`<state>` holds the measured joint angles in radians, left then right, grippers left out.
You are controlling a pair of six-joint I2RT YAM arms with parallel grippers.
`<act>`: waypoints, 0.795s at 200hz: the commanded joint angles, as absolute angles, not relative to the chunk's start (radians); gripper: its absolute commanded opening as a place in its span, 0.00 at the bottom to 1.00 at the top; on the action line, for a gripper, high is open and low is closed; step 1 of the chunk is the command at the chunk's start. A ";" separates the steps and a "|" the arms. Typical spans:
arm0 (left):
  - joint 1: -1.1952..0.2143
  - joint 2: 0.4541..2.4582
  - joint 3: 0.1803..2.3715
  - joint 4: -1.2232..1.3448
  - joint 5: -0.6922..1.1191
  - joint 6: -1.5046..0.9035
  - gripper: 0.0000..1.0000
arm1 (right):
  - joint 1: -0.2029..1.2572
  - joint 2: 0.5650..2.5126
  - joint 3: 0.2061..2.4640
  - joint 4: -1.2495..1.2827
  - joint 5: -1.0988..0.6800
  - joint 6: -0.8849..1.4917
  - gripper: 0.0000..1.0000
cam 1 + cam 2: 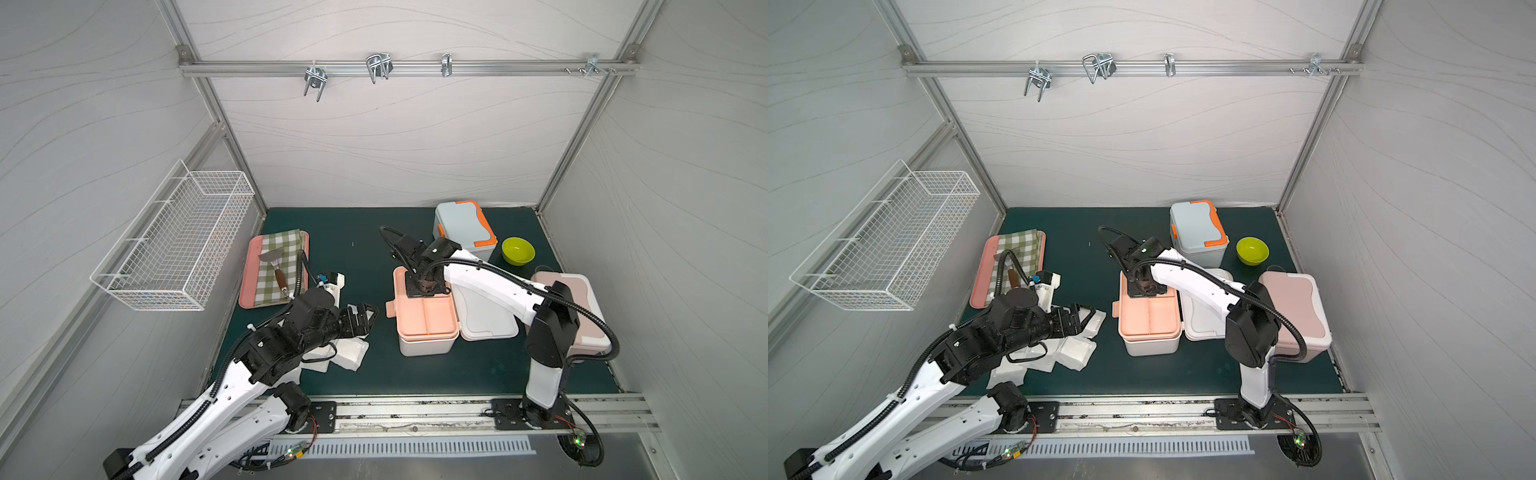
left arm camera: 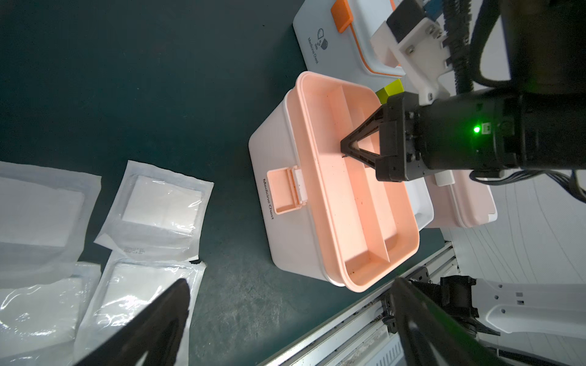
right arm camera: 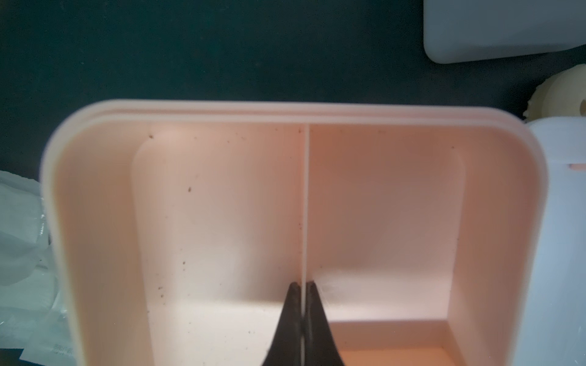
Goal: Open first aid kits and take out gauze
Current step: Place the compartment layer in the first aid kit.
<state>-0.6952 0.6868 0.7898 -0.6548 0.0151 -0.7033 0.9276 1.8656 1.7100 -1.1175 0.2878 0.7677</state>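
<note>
The white first aid kit (image 1: 424, 347) stands open mid-table, its white lid (image 1: 486, 320) flipped to the right. A peach inner tray (image 3: 285, 109) sits in its top. My right gripper (image 3: 303, 285) reaches down into the tray and is shut on its thin middle divider (image 3: 306, 206); it shows in the left wrist view too (image 2: 345, 152). Several wrapped gauze pads (image 2: 161, 202) lie on the mat left of the kit (image 1: 1077, 351). My left gripper (image 2: 291, 285) hovers open over their edge, holding nothing. The light blue kit (image 1: 461, 224) and the pink kit (image 1: 590, 291) are closed.
A green bowl (image 1: 518, 250) sits between the blue and pink kits. At the left, a pink tray (image 1: 253, 270) holds a checked cloth and a spatula. A wire basket (image 1: 178, 245) hangs on the left wall. A metal rail runs along the front edge.
</note>
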 commanded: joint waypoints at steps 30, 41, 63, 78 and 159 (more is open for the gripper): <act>-0.692 0.671 0.782 -0.646 0.004 -0.715 0.99 | 0.929 1.857 1.713 -1.182 0.331 0.791 0.00; -0.691 0.673 0.781 -0.641 0.006 -0.717 0.99 | 0.928 1.856 1.701 -1.167 0.316 0.786 0.00; -0.692 0.673 0.781 -0.637 0.008 -0.720 0.99 | 0.928 1.864 1.691 -1.141 0.264 0.776 0.00; -0.692 0.669 0.781 -0.640 0.008 -0.722 0.99 | 0.928 1.863 1.674 -1.112 0.233 0.774 0.00; -0.691 0.666 0.784 -0.635 0.025 -0.725 0.99 | 0.909 1.802 1.624 -1.052 0.178 0.745 0.34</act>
<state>-0.6945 0.6731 0.7715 -0.6556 0.0166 -0.7181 0.9222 1.8629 1.6337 -1.0630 0.2031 0.7479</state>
